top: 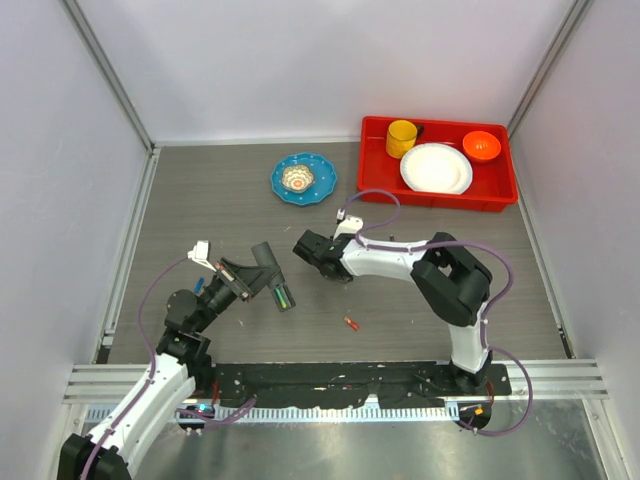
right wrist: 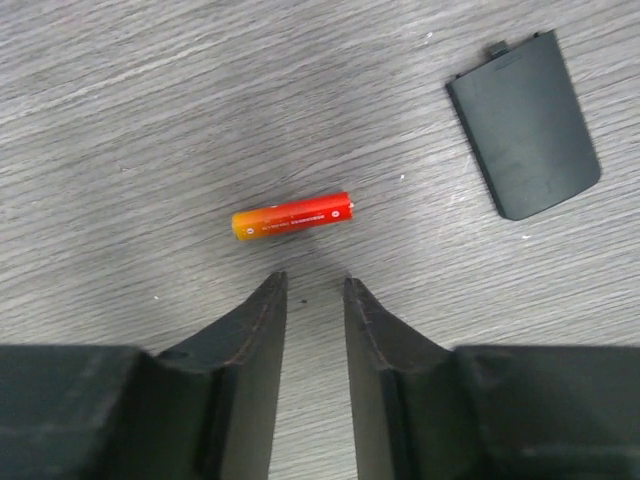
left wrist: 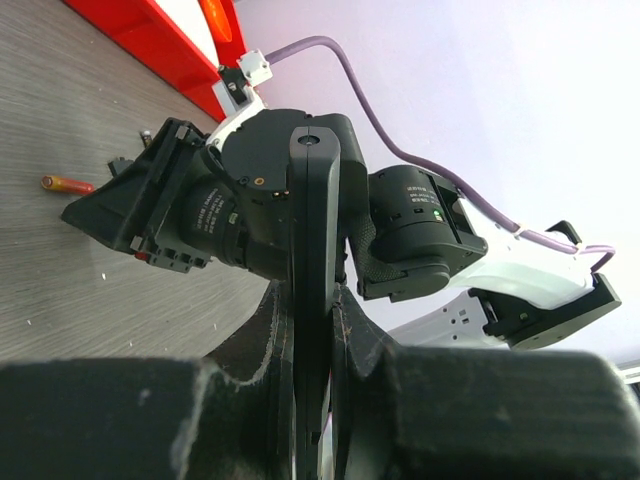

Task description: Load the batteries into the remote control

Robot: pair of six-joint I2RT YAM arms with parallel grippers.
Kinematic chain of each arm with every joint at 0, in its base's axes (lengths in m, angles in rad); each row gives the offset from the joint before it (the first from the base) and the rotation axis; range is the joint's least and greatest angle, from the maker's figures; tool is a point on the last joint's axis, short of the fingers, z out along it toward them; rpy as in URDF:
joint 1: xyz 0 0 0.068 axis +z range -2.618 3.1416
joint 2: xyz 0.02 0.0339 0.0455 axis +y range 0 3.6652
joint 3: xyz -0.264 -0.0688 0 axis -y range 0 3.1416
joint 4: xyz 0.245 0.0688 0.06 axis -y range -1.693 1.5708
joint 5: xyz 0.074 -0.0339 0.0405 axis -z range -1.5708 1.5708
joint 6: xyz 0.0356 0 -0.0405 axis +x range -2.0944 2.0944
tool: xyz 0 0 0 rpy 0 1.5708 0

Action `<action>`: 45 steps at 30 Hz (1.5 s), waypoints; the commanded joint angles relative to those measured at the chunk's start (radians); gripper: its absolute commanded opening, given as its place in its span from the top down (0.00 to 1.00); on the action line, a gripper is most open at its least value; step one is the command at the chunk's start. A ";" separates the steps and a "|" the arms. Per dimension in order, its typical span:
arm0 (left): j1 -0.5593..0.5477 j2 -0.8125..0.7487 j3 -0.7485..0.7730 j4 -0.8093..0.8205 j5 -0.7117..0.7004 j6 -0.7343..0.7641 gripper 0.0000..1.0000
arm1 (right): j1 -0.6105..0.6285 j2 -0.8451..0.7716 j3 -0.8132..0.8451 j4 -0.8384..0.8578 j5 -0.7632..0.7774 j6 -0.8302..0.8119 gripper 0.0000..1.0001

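Observation:
The remote control [left wrist: 315, 200], a slim black bar, stands edge-on between the fingers of my left gripper [left wrist: 312, 295], which is shut on it. From above, the remote control [top: 281, 295] is held off the table left of centre by that left gripper [top: 258, 275]. One orange-red battery [right wrist: 292, 216] lies on the table just beyond the tips of my right gripper [right wrist: 315, 280]. Its jaws stand a narrow gap apart with nothing between them. Another battery [top: 351, 323] lies near the table's middle. My right gripper [top: 310, 248] points down at the table.
A small flat black cover [right wrist: 523, 122] lies to the right of the battery. At the back, a red tray [top: 505, 190] holds a yellow cup, a white plate and an orange bowl. A blue plate [top: 304, 178] sits left of the tray.

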 commanded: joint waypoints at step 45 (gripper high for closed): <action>0.004 0.041 -0.031 0.036 -0.003 0.024 1.00 | 0.185 -0.455 -0.423 0.067 -0.366 -0.591 0.54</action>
